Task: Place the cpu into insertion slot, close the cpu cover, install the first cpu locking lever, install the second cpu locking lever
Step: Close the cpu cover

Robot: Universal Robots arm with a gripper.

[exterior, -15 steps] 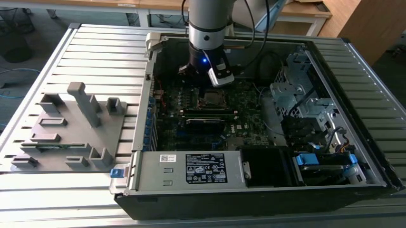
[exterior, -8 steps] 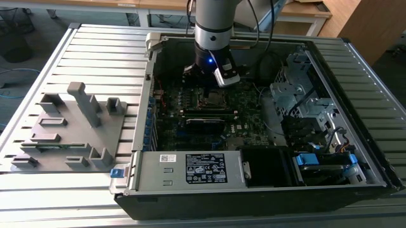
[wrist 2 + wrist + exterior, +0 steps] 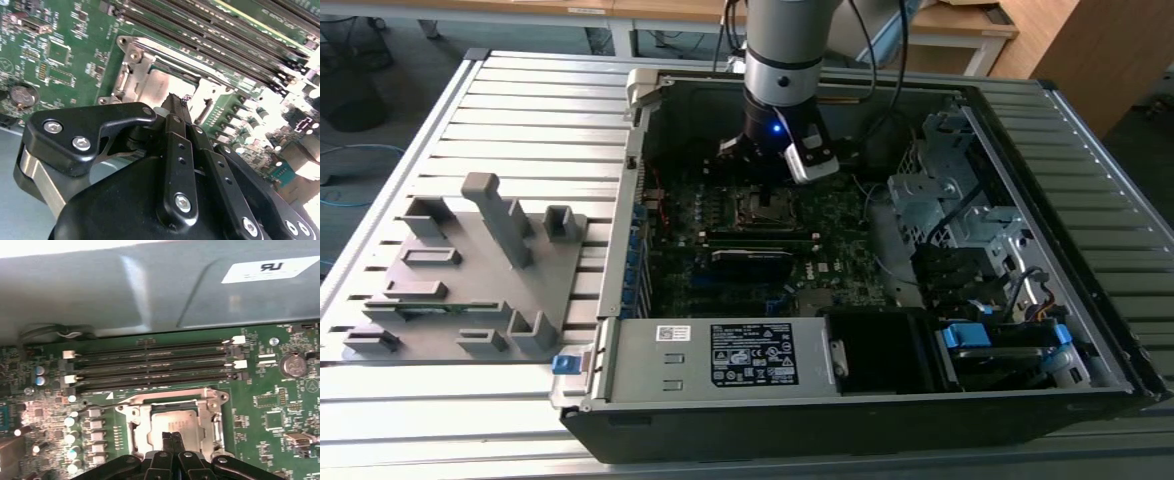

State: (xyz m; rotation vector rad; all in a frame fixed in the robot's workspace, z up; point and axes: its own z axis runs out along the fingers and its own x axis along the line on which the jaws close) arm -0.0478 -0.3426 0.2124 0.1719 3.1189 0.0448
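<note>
One grey fixture (image 3: 467, 270) sits on the table (image 3: 400, 420), well apart from the gripper (image 3: 172, 437). Its fingers are pressed together, empty, just above one cpu (image 3: 175, 421) seated in the insertion slot (image 3: 767, 207) under one cpu cover (image 3: 134, 427). Four memory slots (image 3: 150, 365) lie just beyond.

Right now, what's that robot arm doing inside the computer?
The robot arm has reached its claw down into an open computer case, right over the green motherboard. The cpu already sits in the insertion slot, and the cpu cover lies flat around it. The claw is pinched shut above the cpu, with nothing visible in it.
</note>
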